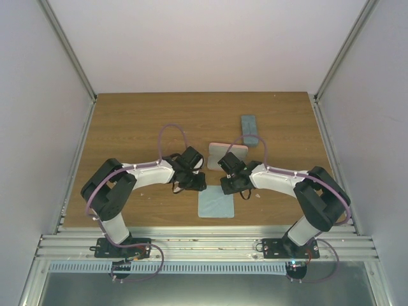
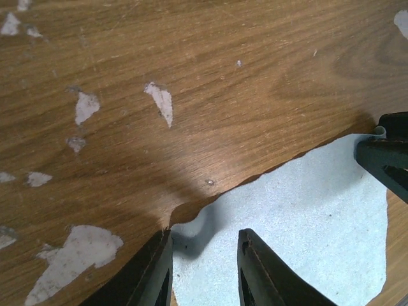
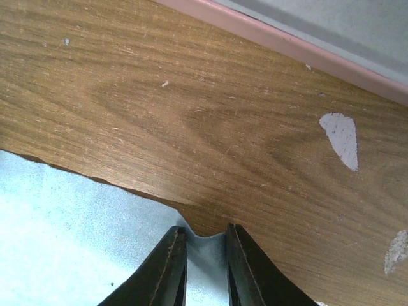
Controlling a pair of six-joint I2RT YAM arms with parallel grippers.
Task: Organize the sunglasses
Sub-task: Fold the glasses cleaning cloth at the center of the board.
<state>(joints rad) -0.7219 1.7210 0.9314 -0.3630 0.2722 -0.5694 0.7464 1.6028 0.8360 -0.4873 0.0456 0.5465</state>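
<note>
Left tool (image 2: 204,239) is held low over the table (image 1: 140,121) with its fingers spread, and the 10 o'clock corner of a light blue cloth (image 1: 215,205) is straddled by them. The cloth is seen lying flat there, so it is judged not to be gripped at that corner. The right tool (image 3: 205,233) is set at the cloth's 2 o'clock corner with only a narrow gap between its fingers, and a small hump of fabric is seen in that gap. Whether it is actually bitten cannot be told. The two far corners are thus covered at once, a posture judged to suit spreading the cloth or raising its far edge evenly, since a single corner handled alone would drag the sheet askew.

Neither pair of sunglasses can be found in any view: none is seen on the cloth, on the bare wood, or between the fingers. They may be hidden beneath the arms or shut inside a case; this cannot be settled.

A pink case (image 1: 220,153) is placed just beyond the cloth at 12 o'clock, and its rim is caught at the top of the right wrist view. A blue-grey case (image 1: 250,131) is set at 1 o'clock of it, close by. Both cases are apart from the cloth, so its surface is judged to be meant as a working spot.
</note>
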